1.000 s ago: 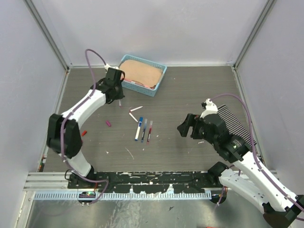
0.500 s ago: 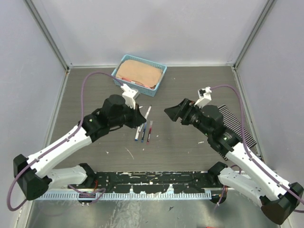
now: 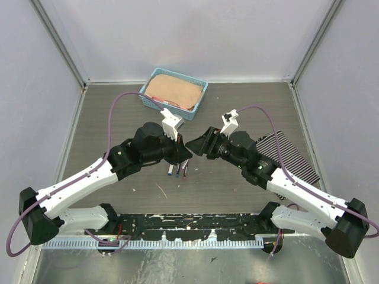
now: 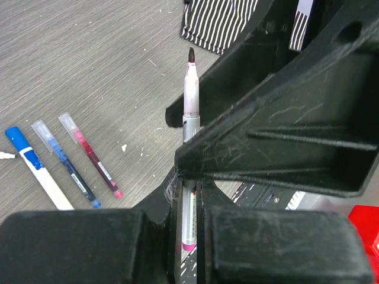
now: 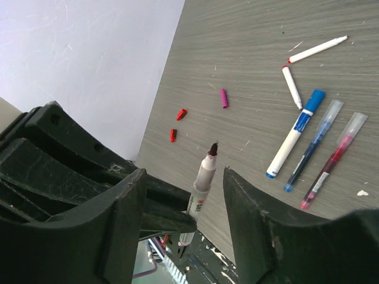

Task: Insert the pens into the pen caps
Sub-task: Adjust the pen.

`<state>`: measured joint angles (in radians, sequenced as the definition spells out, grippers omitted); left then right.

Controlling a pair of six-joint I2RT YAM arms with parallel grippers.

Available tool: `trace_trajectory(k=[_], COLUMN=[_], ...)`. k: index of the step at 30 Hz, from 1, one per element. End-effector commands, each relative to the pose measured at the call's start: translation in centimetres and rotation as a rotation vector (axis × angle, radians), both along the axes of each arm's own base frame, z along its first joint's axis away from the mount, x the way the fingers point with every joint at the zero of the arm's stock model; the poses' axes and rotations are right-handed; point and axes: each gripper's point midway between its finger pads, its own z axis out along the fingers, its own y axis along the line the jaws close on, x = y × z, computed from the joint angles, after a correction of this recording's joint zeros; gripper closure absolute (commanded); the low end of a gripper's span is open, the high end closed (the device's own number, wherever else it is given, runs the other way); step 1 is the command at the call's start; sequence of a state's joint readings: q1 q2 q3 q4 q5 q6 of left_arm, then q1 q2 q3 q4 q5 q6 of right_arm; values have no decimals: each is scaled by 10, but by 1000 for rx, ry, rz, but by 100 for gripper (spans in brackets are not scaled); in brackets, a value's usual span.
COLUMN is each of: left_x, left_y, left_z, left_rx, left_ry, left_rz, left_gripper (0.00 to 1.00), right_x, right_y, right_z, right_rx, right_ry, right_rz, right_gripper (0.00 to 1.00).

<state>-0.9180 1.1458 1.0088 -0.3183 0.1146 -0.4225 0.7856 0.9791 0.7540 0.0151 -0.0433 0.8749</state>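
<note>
My left gripper (image 4: 188,198) is shut on a white-barrelled pen (image 4: 190,106) with a dark bare tip and a magenta band at its back end. It holds the pen above the middle of the table. My right gripper (image 5: 185,177) is open, with one finger on each side of that pen (image 5: 202,177) and a gap on both sides. In the top view the two grippers (image 3: 180,152) (image 3: 194,145) meet nose to nose. A magenta pen cap (image 5: 224,98) and two red caps (image 5: 181,114) (image 5: 173,135) lie loose on the table. Two small bare pens (image 5: 317,49) (image 5: 292,86) lie beyond them.
Three capped pens lie side by side: blue and white (image 5: 294,135), clear blue (image 5: 314,145) and clear red (image 5: 333,160). A light blue basket (image 3: 199,100) stands at the back. A striped cloth (image 3: 290,155) lies on the right.
My left arm swung from beside the basket to the table's middle, carrying the pen. My right arm came in from the right, and its jaws have narrowed around the pen's barrel.
</note>
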Motion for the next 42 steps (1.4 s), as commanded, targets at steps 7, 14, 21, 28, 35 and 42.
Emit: trace_trajectory(k=[7, 14, 21, 28, 35, 42], left_x=[5, 7, 7, 7, 21, 55], left_y=[-3, 0, 0, -3, 27, 106], left_z=[11, 7, -7, -8, -3, 8], left_rx=[-39, -27, -12, -18, 62, 36], left_ry=[-47, -51, -40, -34, -59, -2], left_rz=[7, 24, 26, 18, 153, 370], left_gripper=[100, 72, 61, 86, 100, 100], right_x=[2, 1, -3, -2, 9, 21], right_y=[14, 15, 14, 16, -3, -21], right_z=[23, 31, 40, 35, 34, 22], right_rx=[67, 86, 110, 95, -56, -242], right_ry=[-53, -71, -83, -75, -161, -211], right_rz=[-18, -12, -1, 1, -67, -122], right_gripper=[69, 99, 99, 99, 54, 49])
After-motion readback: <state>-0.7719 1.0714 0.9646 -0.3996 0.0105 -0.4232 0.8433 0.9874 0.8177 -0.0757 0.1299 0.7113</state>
